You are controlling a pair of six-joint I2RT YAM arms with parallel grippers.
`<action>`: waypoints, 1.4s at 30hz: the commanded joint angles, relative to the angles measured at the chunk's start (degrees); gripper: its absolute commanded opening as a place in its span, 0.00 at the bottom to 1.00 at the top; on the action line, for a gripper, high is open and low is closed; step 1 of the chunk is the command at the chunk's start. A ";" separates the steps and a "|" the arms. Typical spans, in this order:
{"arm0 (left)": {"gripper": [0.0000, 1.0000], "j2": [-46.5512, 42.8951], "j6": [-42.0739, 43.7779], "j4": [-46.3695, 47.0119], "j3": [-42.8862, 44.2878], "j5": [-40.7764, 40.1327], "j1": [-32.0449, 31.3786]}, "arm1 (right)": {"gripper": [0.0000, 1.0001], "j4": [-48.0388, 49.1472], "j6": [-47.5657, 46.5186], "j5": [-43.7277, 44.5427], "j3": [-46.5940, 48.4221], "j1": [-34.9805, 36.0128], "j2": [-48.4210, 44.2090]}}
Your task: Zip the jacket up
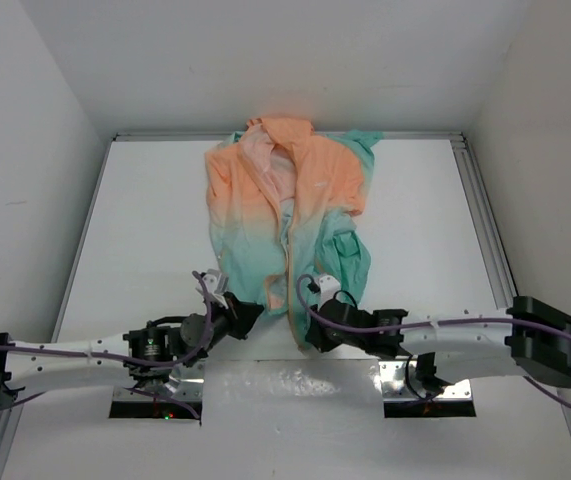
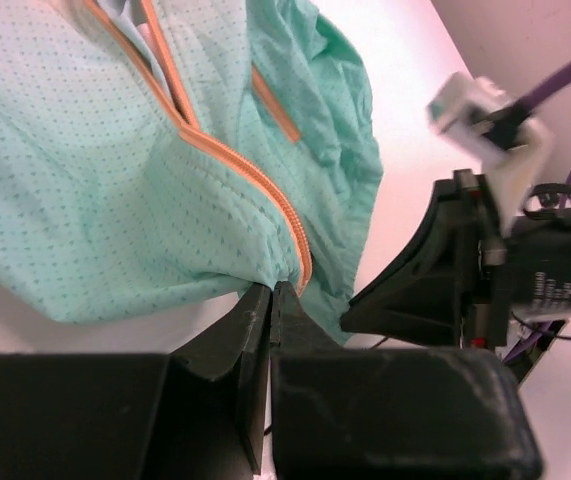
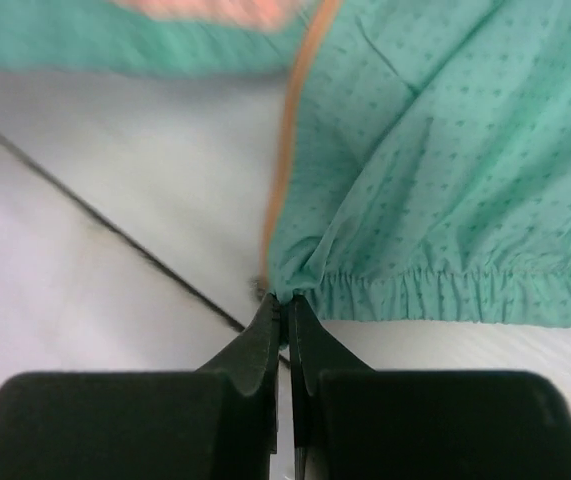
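Lying rumpled on the white table, the thin hooded windbreaker jacket fades from peach-orange at the far end to mint-teal at the near hem, its front parted near the collar. The left fingers are pressed together on the hem corner at the foot of the orange zipper (fabric bunches there). The right fingers are likewise closed, pinching the opposite hem corner.

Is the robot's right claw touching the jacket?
Touching. The right wrist view shows the right gripper shut, pinching the teal bottom corner of the jacket beside its orange zipper.
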 commanded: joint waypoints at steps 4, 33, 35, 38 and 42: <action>0.00 2.13 -1.82 4.63 4.30 -3.02 0.13 | 0.00 29.32 8.00 5.71 -9.58 0.32 -12.11; 0.00 0.37 -2.61 -3.63 6.33 -3.81 0.22 | 0.49 -12.74 0.56 1.77 6.21 0.32 -8.17; 0.00 0.11 -3.49 -3.37 5.11 -3.81 0.22 | 0.46 -14.42 -0.86 1.42 8.23 0.32 -6.59; 0.00 -0.33 -3.58 -3.10 4.75 -3.63 0.22 | 0.35 -13.81 -3.32 -0.95 9.47 0.23 -1.94; 0.00 -1.03 -4.11 -3.37 4.13 -3.81 0.22 | 0.35 -13.11 -6.57 0.54 10.87 0.32 3.07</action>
